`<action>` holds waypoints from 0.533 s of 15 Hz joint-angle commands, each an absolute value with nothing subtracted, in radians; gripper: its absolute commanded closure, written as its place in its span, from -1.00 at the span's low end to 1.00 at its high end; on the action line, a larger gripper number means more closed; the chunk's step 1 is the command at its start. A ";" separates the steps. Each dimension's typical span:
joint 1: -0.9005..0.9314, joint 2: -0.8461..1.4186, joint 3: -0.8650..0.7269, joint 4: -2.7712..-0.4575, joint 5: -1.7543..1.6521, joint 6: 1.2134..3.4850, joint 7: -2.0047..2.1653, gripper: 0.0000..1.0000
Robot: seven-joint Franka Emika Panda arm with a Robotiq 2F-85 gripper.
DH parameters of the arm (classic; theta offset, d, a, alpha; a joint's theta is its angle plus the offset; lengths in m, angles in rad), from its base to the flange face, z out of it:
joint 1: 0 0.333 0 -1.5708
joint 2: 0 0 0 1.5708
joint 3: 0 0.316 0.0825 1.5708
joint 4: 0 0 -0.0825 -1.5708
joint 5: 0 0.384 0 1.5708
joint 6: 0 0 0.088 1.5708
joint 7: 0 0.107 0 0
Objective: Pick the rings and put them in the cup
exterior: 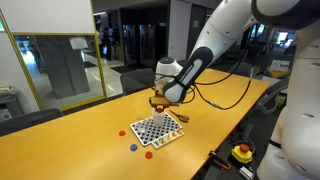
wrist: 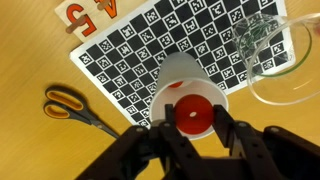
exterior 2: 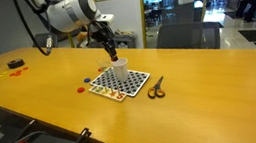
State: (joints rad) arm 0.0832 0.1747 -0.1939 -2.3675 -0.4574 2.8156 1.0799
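Cup (wrist: 180, 75) on checkered board (wrist: 140, 55); pincer (wrist: 194, 130) gripping 1 red ring (wrist: 190, 112) over it

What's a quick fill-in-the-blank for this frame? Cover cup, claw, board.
1. The white cup stands on the ___ board.
2. The claw hangs right above the ___.
3. The ring pinched in the claw is ___ in color.
4. The tool lying on the table beside the board is a pair of ___.
Missing words: checkered; cup; red; scissors.
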 commanded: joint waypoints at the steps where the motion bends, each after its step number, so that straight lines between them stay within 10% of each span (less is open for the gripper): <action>1: 0.075 0.228 -0.194 -2.312 -0.423 2.839 1.066 0.61; 3: 0.079 0.243 -0.201 -2.299 -0.413 2.838 1.064 0.61; 4: 0.081 0.247 -0.202 -2.295 -0.406 2.835 1.064 0.34; 5: 0.082 0.251 -0.204 -2.292 -0.397 2.833 1.069 -0.35; 8: 0.086 0.259 -0.203 -2.286 -0.367 2.826 1.064 -0.67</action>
State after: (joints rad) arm 0.0797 0.2437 -0.1991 -2.3118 -0.4025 2.8195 1.0799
